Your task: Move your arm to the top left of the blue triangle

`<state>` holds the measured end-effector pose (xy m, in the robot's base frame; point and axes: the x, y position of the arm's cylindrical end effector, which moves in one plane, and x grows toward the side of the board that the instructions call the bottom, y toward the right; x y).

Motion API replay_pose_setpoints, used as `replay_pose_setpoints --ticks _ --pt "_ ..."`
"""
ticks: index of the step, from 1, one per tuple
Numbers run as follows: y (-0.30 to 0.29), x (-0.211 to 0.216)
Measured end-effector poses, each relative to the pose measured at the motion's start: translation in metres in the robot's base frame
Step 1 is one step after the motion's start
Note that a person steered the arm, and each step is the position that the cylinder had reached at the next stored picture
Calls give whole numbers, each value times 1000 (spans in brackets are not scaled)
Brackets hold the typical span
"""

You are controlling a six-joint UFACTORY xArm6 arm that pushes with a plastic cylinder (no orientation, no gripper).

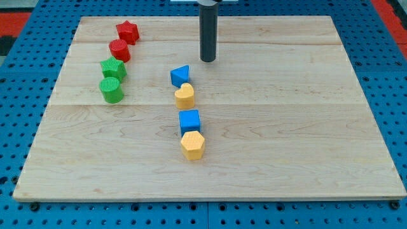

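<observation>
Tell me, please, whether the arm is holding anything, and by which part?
Nothing is held. My tip rests on the bare board, up and to the view's right of the blue triangle, touching no block.

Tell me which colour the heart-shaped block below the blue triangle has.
The heart-shaped block is yellow, shown clearly in the camera view.
</observation>
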<state>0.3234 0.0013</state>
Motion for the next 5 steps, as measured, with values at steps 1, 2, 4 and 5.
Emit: replay_pose_setpoints --ticks 1,2,4,5 --pt "-5 3" --pt "-15 11" --pt "-69 7" --pt "-72 22"
